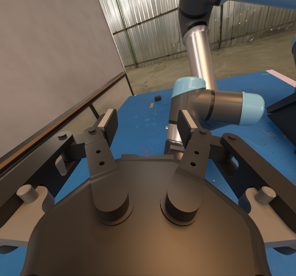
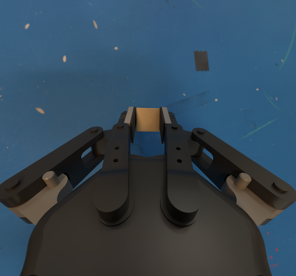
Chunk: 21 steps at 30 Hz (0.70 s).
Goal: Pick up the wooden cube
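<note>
In the right wrist view, the light wooden cube (image 2: pixel 147 119) sits between the two pads of my right gripper (image 2: pixel 147 117), which is shut on it, both pads pressed flat against its sides. The blue table (image 2: pixel 96 60) lies below; whether the cube touches it I cannot tell. In the left wrist view, my left gripper (image 1: pixel 146 122) is open and empty above the blue table (image 1: pixel 139 124), with nothing between its fingers. The right arm (image 1: pixel 208 105) stands just beyond it; the cube is hidden in that view.
A small dark block (image 1: pixel 157 98) and an orange strip (image 1: pixel 151 105) lie on the far part of the table. A grey wall panel (image 1: pixel 56 52) runs along the left. A dark box edge (image 1: pixel 281 111) is at the right. A dark tape patch (image 2: pixel 201 60) marks the table.
</note>
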Available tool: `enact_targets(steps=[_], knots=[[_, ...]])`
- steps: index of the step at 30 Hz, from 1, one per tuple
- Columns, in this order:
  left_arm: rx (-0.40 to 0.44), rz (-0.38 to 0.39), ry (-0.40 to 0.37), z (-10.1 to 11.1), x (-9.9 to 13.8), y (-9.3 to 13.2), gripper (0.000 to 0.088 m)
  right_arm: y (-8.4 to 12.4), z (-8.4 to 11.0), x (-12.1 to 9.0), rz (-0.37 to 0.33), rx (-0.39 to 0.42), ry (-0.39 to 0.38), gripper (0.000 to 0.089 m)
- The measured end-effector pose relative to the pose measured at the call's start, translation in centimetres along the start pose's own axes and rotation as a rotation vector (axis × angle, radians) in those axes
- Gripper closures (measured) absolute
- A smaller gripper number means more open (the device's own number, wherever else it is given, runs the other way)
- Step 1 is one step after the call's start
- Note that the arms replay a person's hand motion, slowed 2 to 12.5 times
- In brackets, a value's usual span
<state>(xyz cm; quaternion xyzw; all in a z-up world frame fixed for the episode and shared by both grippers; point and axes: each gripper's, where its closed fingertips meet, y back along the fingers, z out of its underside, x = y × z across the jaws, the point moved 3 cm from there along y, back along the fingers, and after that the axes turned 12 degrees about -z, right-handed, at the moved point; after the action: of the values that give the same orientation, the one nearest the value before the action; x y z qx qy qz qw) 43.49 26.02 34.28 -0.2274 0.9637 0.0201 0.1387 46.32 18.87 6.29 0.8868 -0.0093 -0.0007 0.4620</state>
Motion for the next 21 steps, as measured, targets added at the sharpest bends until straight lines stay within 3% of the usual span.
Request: enact_targets(steps=[6, 12, 16, 21], knots=[[-0.003, -0.002, 0.001, 0.0, 0.0, -0.1, 0.0228, 3.6, -0.2, 0.3, 0.079, -0.021, 0.017, 0.0630], [-0.002, -0.001, -0.003, -0.1, 0.1, 0.1, 0.0229, 9.7, 0.7, 0.5, 0.217, -0.066, 0.017, 0.0630], [0.001, -0.001, -0.008, -0.2, 0.2, 0.2, 0.0230, 14.2, 2.6, -0.1, 0.276, -0.096, -0.051, 0.0630], [0.009, 0.001, -0.010, -0.3, 0.2, 0.5, 0.0232, 19.5, 6.6, -1.1, 0.348, -0.128, -0.216, 0.0630]])
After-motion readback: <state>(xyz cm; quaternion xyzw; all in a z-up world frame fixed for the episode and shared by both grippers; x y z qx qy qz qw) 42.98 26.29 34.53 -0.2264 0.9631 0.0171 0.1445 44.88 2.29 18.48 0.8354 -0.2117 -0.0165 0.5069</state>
